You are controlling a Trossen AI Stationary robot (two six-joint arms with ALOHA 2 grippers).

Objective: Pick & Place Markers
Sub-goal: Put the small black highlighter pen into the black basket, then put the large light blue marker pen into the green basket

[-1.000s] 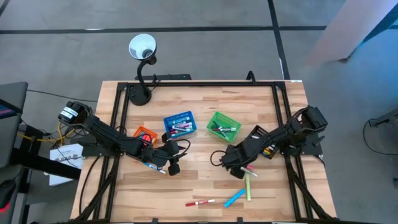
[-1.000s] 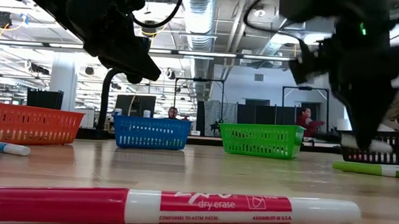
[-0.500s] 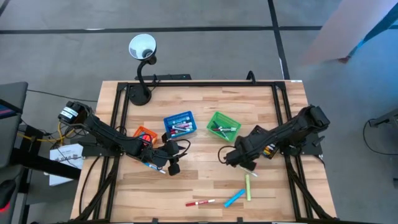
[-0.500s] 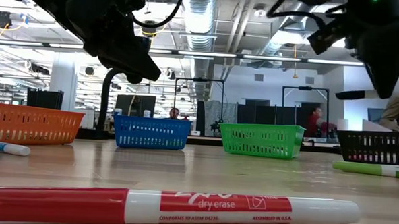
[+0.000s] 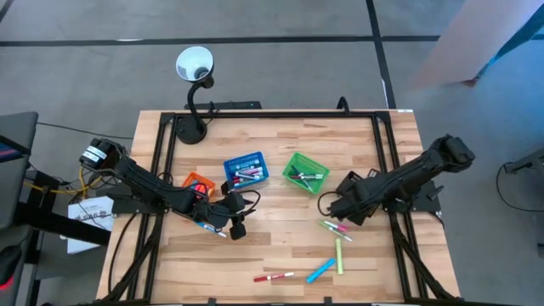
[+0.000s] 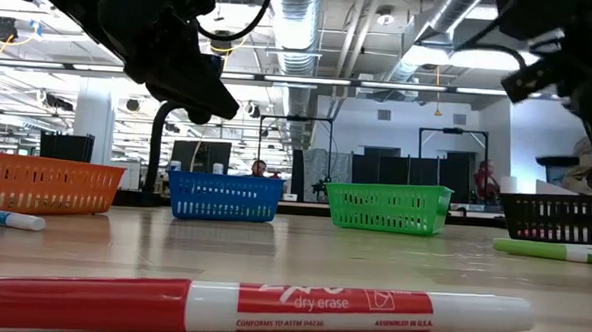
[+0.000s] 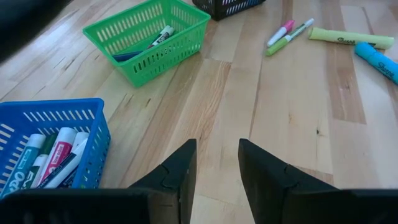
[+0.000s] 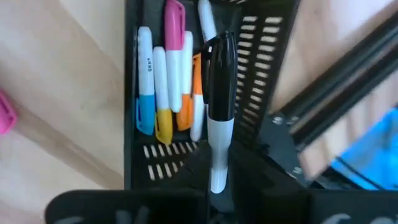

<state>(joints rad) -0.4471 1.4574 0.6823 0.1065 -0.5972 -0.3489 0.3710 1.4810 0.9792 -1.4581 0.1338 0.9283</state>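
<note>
The right gripper (image 8: 214, 186) holds one marker (image 8: 219, 106), black-capped with a white barrel, clamped between its closed fingers above the black basket (image 8: 267, 68) at the right edge of the desk (image 5: 272, 183); I judge it is about to be dropped there. In this basket I count about five markers already. The blue basket (image 5: 244, 167) holds about four, the green basket (image 5: 305, 172) at least two, and the content of the orange basket (image 5: 197, 182) I cannot tell. So part of the sorting is done. Still loose on the desk are six: a pink one and a green one (image 5: 333, 226) lying together right of centre, a yellow one (image 5: 338, 255) and a blue one (image 5: 320, 271) nearer the front edge, a red and white one (image 5: 274, 276) at the front edge, and one with a blue end (image 5: 206, 226) by the left gripper (image 7: 216, 165). That gripper hangs beside the blue basket, fingers apart and holding nothing. There are four baskets in all.
</note>
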